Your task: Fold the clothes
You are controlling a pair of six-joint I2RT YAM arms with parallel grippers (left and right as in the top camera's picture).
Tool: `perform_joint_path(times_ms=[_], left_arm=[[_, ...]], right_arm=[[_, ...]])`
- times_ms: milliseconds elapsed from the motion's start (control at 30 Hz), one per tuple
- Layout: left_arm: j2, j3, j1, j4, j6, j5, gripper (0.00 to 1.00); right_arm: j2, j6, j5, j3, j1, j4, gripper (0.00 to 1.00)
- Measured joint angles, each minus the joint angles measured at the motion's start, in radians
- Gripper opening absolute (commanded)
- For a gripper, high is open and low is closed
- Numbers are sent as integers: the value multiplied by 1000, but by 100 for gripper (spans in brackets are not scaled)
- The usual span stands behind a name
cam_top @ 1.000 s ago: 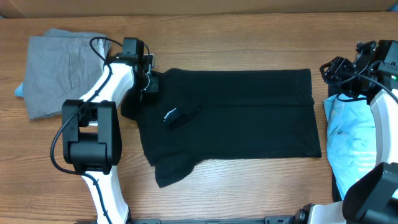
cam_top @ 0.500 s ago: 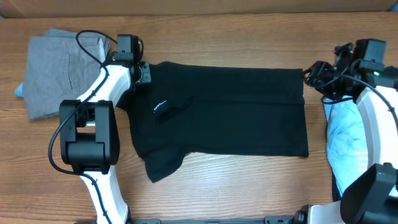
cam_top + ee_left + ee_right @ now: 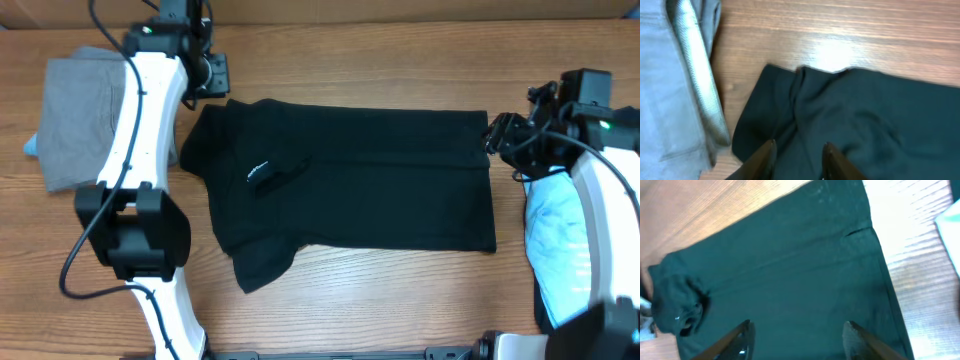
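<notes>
- Black fingers of the left gripper (image 3: 797, 162) stand apart, and there is nothing between them.
- This gripper hangs over the far left corner of the black shirt (image 3: 360, 180), by a bunched-up sleeve.
- The right gripper (image 3: 800, 342) has its fingers wide apart too, and it holds nothing.
- It is by the far right corner of the same shirt.
- The black shirt lies flat in the middle of the wooden table (image 3: 400, 310), spread from left to right.
- One sleeve sticks out at the near left.
- A small white logo (image 3: 260, 170) shows on its left part.
- A grey shirt (image 3: 85, 120) lies at the far left, just beside the black one.
- A light blue shirt (image 3: 555, 235) lies at the right, partly under the right arm.
</notes>
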Motion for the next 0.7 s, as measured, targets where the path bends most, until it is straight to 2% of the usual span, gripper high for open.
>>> perform_joint_path(times_ms=[33,133,267,333,433,567,700], left_arm=[[-16,16,0,-30,16,13,47],[-83,33,2,-123,49,40,48],[-178,46,2,-267,76,56,45],[-201,50,2,-336,77,59,39],[-218,47,1,-440,81,65,37],[-231,-38,-12,-451,80,75,36],[-289,-280,-52,-352,53,82,39]], right_arm=[[-30,5,1,0,0,-18,63],[-122,23,0,0,0,-82,64],[-150,44,-1,0,0,-139,64],[-150,48,-6,0,0,-157,64],[-149,57,-16,0,0,-195,65],[-149,70,-27,0,0,-248,70],[-149,80,-32,-2,0,-283,80]])
